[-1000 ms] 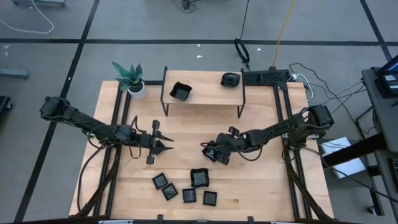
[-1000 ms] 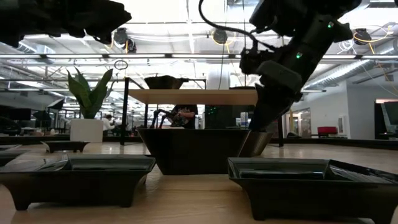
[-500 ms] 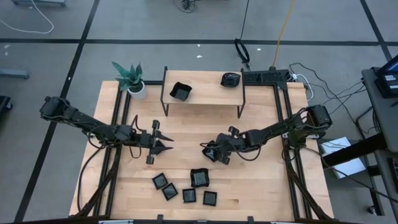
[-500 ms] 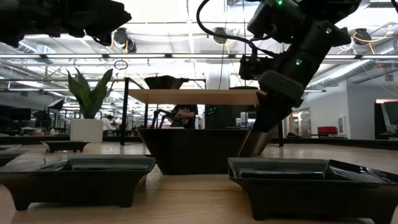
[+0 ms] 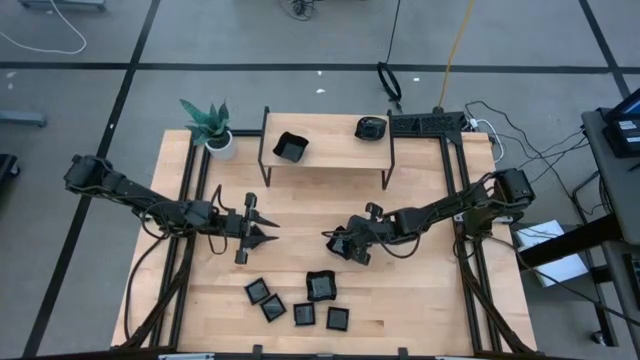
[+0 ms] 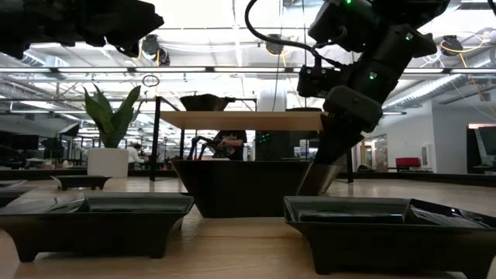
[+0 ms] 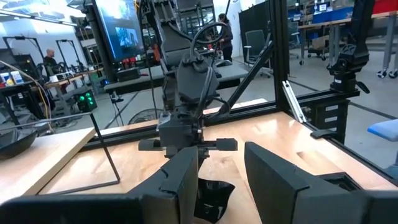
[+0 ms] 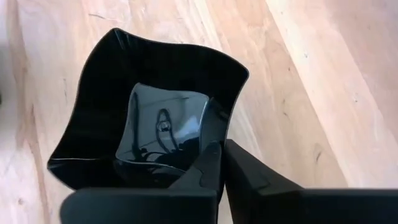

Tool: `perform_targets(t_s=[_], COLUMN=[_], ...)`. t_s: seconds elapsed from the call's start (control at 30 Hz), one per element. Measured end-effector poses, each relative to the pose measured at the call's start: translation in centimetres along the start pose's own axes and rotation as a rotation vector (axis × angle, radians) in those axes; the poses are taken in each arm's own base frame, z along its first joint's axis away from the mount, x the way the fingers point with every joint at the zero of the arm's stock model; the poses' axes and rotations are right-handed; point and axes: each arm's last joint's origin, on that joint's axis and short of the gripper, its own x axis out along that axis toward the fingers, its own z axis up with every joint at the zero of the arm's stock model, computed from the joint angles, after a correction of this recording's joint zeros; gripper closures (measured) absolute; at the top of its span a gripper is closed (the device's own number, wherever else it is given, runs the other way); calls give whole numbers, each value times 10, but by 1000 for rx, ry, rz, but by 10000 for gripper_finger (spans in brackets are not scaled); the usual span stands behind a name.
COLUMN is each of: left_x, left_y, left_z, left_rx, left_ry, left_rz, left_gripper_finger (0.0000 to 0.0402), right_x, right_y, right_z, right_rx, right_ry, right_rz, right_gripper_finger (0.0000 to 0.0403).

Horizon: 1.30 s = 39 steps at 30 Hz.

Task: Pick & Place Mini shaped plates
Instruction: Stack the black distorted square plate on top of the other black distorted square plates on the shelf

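- Right gripper [image 5: 340, 244], near table centre in the high view, is clamped on the rim of a wavy-edged mini plate [image 8: 149, 118]; the right wrist view shows its fingers [image 8: 208, 162] pinched together over the plate's edge, wood table [image 8: 311, 74] beneath.
- Held plate [image 5: 338, 246] sits approx at centre, just off 12 o'clock from the front cluster. Can't tell whether it's lifted or touching the wood.
- Left gripper [image 5: 262, 232] hangs at approx 9 o'clock from the held plate, well apart, fingers spread, nothing between them; the left wrist view looks across at the right arm [image 7: 186, 93].
- Front cluster [image 5: 300, 300], at 6 o'clock on the table: five small black dishes – four squarish in a loose row, plus one larger wavy dish [image 5: 321, 286] just behind them.
- Raised shelf [image 5: 325, 150] at 12 o'clock: one square dish [image 5: 291, 147] on its left part, one rounded dish [image 5: 371, 127] at its right end.
- Potted plant [image 5: 208, 125] at approx 10 o'clock, not part of the job.
- Progress, as a judgement: early to mid. If the shelf is the drop spot, two plates are placed, one is in hand, five wait at the front. Which way plates travel isn't shown, so this could be reversed.
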Motion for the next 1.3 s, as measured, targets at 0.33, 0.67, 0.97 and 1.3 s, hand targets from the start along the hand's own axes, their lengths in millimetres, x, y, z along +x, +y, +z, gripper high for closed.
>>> perform_targets(t_s=[0.33, 0.67, 0.97, 1.3], left_x=[0, 7, 68, 131], left_y=[0, -3, 2, 28], left_z=[0, -2, 13, 16], left_rx=[-6, -89, -62, -82], left_ry=[-2, -35, -50, 7], left_rz=[-1, -31, 180, 505], left_gripper_finger=[268, 268, 236, 162], right_x=[-53, -116, -130, -137], right_y=[7, 16, 17, 15], right_z=[15, 18, 25, 37], right_rx=[-82, -189, -215, -281], right_ry=[-211, -551, -625, -819], right_rz=[-1, -415, -865, -738], right_gripper_finger=[403, 403, 403, 403])
